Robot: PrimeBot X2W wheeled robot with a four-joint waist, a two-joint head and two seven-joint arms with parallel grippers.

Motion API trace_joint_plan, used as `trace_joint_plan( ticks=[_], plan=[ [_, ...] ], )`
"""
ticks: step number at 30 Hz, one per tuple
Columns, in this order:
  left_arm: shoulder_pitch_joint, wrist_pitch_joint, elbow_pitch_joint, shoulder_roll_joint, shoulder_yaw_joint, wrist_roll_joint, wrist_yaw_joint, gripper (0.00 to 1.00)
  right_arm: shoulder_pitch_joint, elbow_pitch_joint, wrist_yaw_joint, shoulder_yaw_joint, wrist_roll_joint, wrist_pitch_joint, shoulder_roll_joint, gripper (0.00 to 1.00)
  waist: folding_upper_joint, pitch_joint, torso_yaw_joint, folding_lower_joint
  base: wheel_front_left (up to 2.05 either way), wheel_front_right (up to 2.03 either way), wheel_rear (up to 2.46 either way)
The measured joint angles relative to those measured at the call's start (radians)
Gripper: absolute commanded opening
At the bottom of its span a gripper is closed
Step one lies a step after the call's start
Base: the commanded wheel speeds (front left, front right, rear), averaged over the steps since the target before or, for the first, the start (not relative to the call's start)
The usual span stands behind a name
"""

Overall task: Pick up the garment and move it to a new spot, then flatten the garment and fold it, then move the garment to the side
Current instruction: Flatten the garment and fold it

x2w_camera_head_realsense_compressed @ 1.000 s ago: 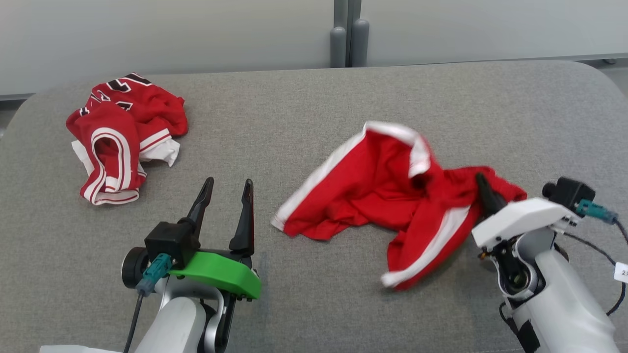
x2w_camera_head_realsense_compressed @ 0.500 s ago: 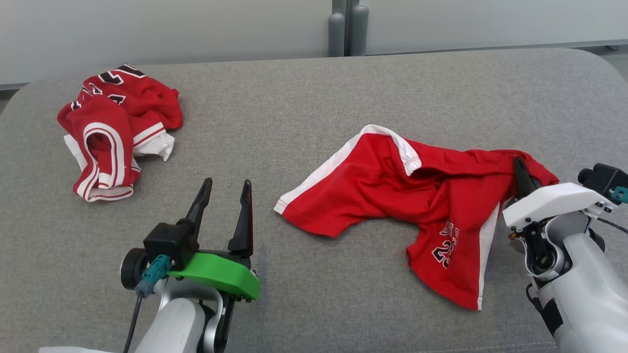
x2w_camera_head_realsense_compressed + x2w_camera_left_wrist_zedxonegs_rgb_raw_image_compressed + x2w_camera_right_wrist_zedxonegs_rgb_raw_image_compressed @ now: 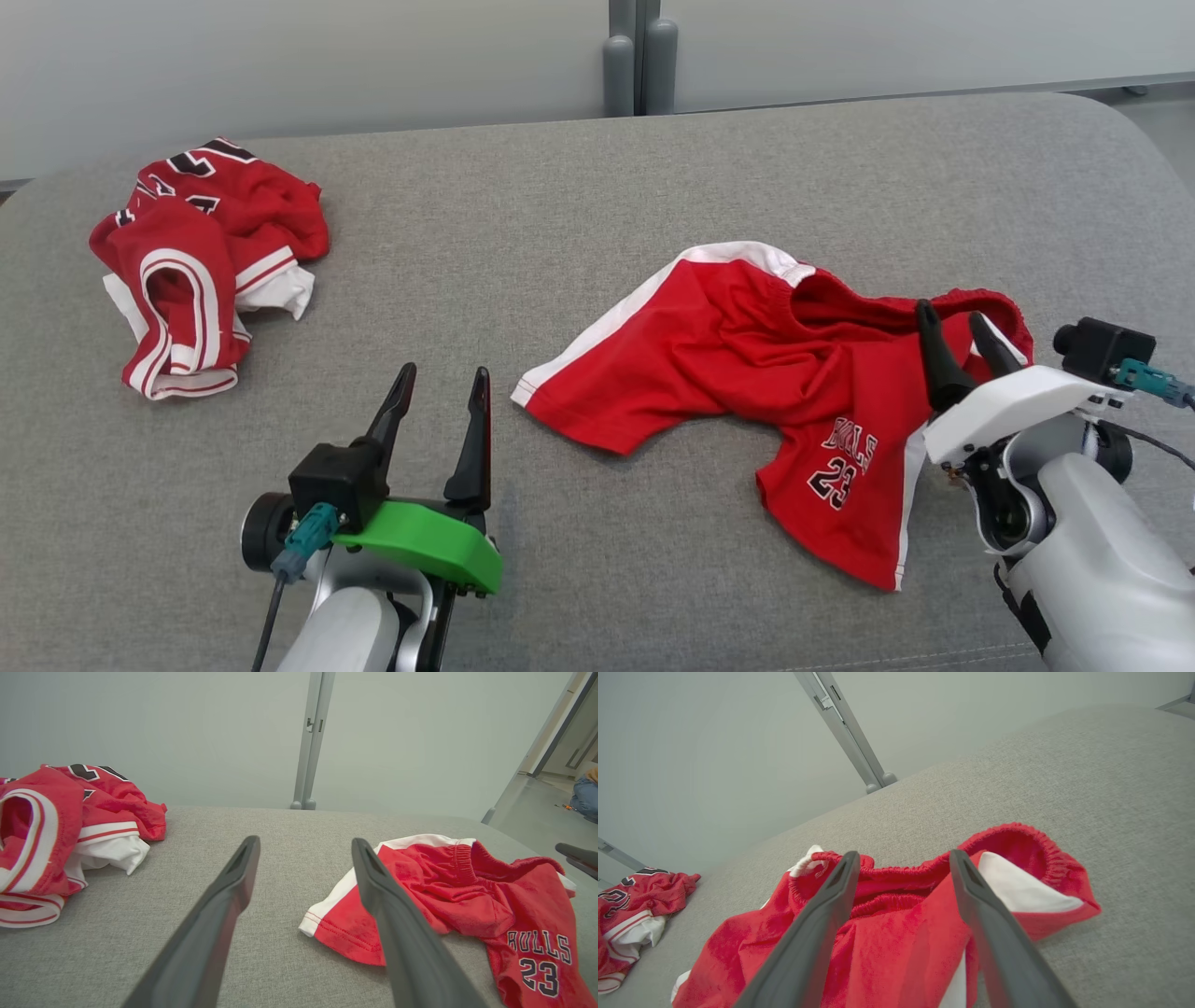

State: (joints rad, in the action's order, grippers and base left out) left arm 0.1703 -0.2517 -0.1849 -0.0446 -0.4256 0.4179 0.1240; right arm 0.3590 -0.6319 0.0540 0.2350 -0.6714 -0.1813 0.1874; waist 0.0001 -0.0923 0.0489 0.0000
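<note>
Right gripper (image 3: 950,313): jaws apart, with nothing clamped between them. The two fingers point to the far side and stand over the right end of the garment. Whether the tips touch the cloth, I cannot tell.
Left gripper (image 3: 445,370): jaws also apart and empty, low over the grey padded surface (image 3: 579,187), near and left of centre, fingers pointing far.
Red shorts (image 3: 728,364): they lie loose and wrinkled on the surface, right of centre, and no gripper holds them.
Waistband (image 3: 1017,833): directly ahead of the right gripper, just beyond its fingertips. It runs left to right along the far edge of the shorts and stands open as a loop at the right end.
Long axis: mostly left to right, from the left leg hem (image 3: 551,415) to the waistband. The other leg, with the print "BULLS 23" (image 3: 845,457), turns toward the near side.
Nearer arm: the right one for the waistband. The left one is nearer the left leg hem, which lies near its fingers, to the right.
Step in hand: by my judgement the shorts are already laid at their spot and the flattening is not yet done.
Next move: probably the right gripper goes left along the waistband toward its left end, and the left one stays where it is, open and empty.
Jersey (image 3: 196,261): crumpled at the far left, well apart from the shorts.
</note>
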Motion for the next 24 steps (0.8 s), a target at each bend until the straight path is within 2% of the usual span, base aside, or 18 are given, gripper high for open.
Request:
trace_joint_plan(
  ticks=[4,11,15,24],
  plan=[
    [-0.002,0.0,0.0,0.0,-0.006,0.0,0.0,1.0,0.0,0.035,0.025,0.041,0.014,-0.011,-0.025,1.0,0.0,0.003,-0.008,0.0,0.0,0.0,0.0],
    [-0.002,0.0,0.004,0.0,-0.043,0.007,0.0,1.0,0.021,0.04,0.03,0.065,0.005,0.024,-0.063,1.0,0.0,-0.007,0.004,0.0,0.0,0.0,0.0],
    [-0.001,0.0,0.01,0.0,-0.065,0.01,0.0,1.0,0.048,0.005,0.029,0.035,-0.053,0.061,-0.085,1.0,0.0,-0.015,0.026,0.0,0.0,0.0,0.0],
    [0.006,0.0,0.029,-0.001,-0.097,0.019,0.0,1.0,0.09,-0.058,0.015,-0.029,-0.125,0.114,-0.086,1.0,0.0,-0.039,0.098,0.0,0.0,0.0,0.0]
  ],
)
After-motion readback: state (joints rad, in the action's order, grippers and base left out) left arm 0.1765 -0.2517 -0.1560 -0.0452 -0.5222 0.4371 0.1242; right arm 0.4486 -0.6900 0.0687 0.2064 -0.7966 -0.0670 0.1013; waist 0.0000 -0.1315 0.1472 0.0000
